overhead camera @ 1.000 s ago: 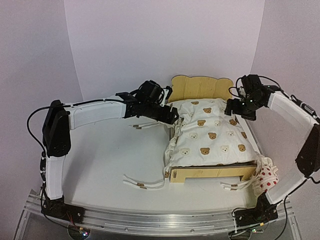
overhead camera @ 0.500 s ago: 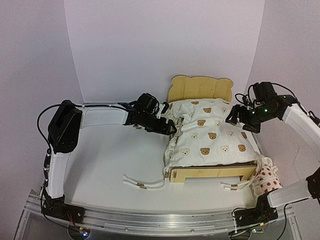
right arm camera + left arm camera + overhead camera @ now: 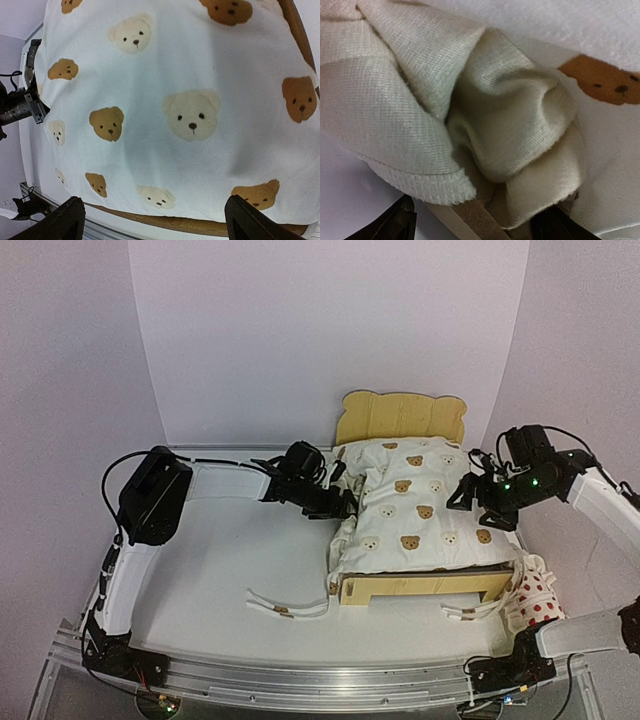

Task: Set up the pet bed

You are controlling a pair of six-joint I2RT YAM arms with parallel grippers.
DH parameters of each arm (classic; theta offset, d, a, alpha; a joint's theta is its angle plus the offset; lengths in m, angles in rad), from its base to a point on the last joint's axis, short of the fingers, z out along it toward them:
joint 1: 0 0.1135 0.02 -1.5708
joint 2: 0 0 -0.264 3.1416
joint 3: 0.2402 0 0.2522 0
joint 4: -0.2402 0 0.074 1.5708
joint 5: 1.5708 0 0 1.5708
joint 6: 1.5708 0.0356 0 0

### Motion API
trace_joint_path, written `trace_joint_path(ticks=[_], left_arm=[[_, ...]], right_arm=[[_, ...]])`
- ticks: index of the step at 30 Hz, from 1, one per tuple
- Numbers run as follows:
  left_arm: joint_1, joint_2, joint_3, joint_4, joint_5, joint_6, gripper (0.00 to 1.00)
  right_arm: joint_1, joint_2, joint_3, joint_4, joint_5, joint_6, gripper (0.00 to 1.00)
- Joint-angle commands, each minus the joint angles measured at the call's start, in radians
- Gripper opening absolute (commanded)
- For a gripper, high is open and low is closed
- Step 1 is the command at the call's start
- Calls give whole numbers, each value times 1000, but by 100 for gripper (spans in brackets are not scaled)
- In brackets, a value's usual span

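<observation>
Left gripper (image 3: 343, 504): spread, straddling cushion ruffle (image 3: 510, 130) at bed's left side; no pinch visible; probably placed to tuck the edge in.
Cushion (image 3: 420, 510): on bed, spilling over left side; ties (image 3: 285, 608) loose on table (image 3: 220, 560).
Pet bed (image 3: 400, 418): mid-table, between both arms, headboard at far end.
Right gripper (image 3: 470, 495): wide apart, empty, hovering over cushion's right half; likely to press it flat.
Pillow (image 3: 535, 600): off bed, beside right foot corner; not yet placed.
</observation>
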State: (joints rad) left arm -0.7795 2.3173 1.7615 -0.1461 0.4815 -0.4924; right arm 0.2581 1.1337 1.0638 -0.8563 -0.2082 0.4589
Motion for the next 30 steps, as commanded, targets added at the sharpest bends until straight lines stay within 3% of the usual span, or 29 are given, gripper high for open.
trace_joint_path(ticks=[1, 8, 14, 19, 30], left_arm=[[5, 13, 16, 85, 25, -43, 71], [4, -30, -62, 141, -12, -78, 56], [5, -74, -132, 186, -31, -91, 54], [5, -106, -195, 223, -36, -104, 51], [5, -195, -322, 249, -77, -116, 49]], right_arm=[[40, -66, -46, -37, -13, 79, 98], [184, -136, -118, -130, 157, 186, 98], [311, -116, -174, -132, 210, 251, 96], [356, -112, -216, -117, 270, 294, 94], [360, -53, -353, 84, 319, 305, 88]])
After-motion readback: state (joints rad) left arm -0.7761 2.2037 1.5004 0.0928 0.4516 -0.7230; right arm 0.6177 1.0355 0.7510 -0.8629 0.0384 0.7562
